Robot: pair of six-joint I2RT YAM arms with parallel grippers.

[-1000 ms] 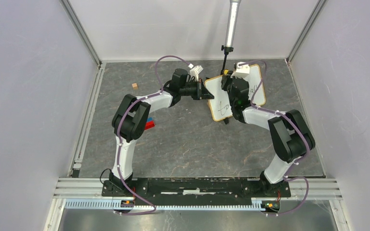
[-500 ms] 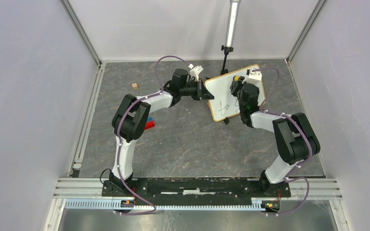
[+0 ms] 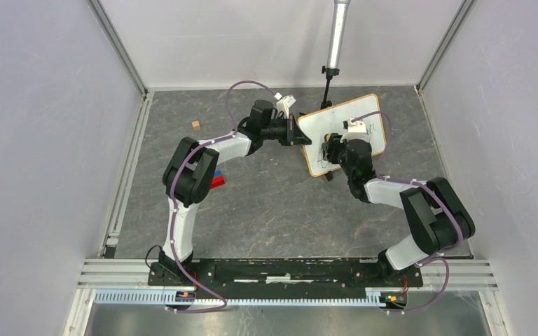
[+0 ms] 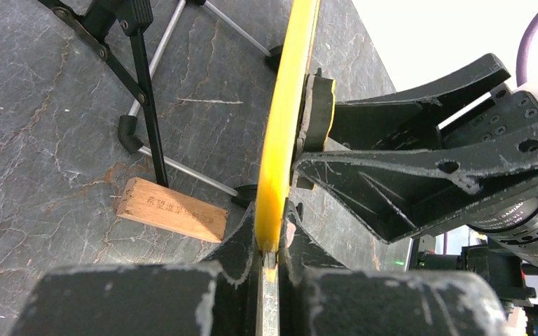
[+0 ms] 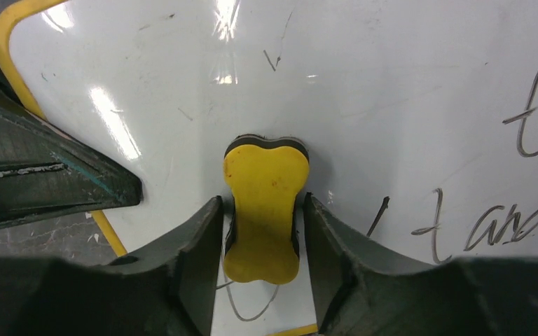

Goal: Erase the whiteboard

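Note:
The whiteboard (image 3: pixel 364 115) stands tilted at the back middle, with a yellowish frame and dark handwriting (image 5: pixel 490 224) on its right part. My left gripper (image 3: pixel 301 137) is shut on the board's left frame edge (image 4: pixel 280 140), with a finger on each face (image 4: pixel 271 238). My right gripper (image 3: pixel 333 149) is opening around a yellow eraser (image 5: pixel 263 203) that sits flat on the board's near-left area (image 5: pixel 392 91). The eraser's edge also shows against the board in the left wrist view (image 4: pixel 316 112).
A small tripod (image 3: pixel 330 77) stands just behind the board; its legs (image 4: pixel 147 105) are close to the frame. A wooden block (image 4: pixel 171 210) lies behind the board. Another wooden cube (image 3: pixel 196 124) and red and blue blocks (image 3: pixel 217 180) lie left. Walls enclose the table.
My right gripper swept the eraser rightward across the board, then back down to its near-left part. The left gripper kept its hold on the frame.

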